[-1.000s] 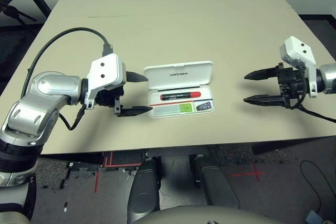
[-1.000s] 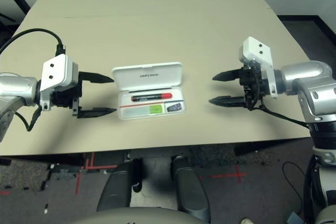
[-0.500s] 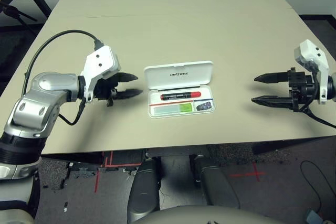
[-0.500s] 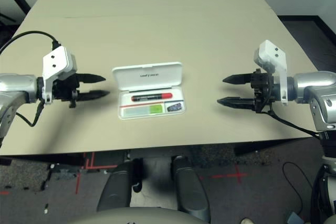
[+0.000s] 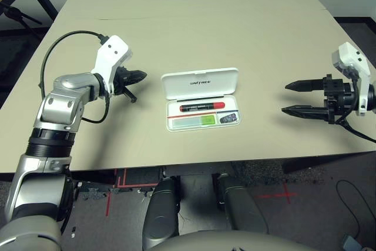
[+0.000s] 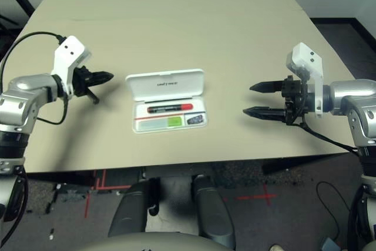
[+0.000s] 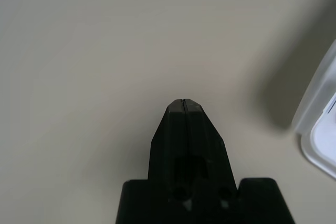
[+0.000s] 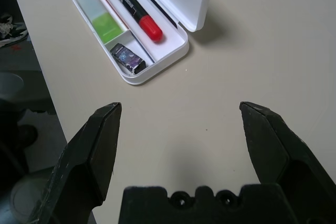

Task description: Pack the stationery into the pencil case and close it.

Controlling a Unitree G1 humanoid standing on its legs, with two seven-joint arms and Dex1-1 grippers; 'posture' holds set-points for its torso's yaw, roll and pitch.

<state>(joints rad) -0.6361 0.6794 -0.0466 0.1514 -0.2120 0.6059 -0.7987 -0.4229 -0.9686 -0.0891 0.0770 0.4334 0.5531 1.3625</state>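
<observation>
Surface: beige (image 5: 194, 22), bare around pencil case (image 5: 201, 99).
Case: stiff, light; lid (image 5: 200, 83) up, push its far edge.
Left jaws (image 5: 138, 76): clenched, empty, beside lid.
Right jaws (image 5: 294, 97): released, well apart.

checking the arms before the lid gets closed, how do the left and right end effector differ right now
The left end effector has its fingers pressed shut, while the right end effector is spread wide open. The left one sits close beside the pencil case, level with its raised lid; the right one hangs well away from the case. Both point inward toward the open case, hold nothing and touch nothing.
</observation>
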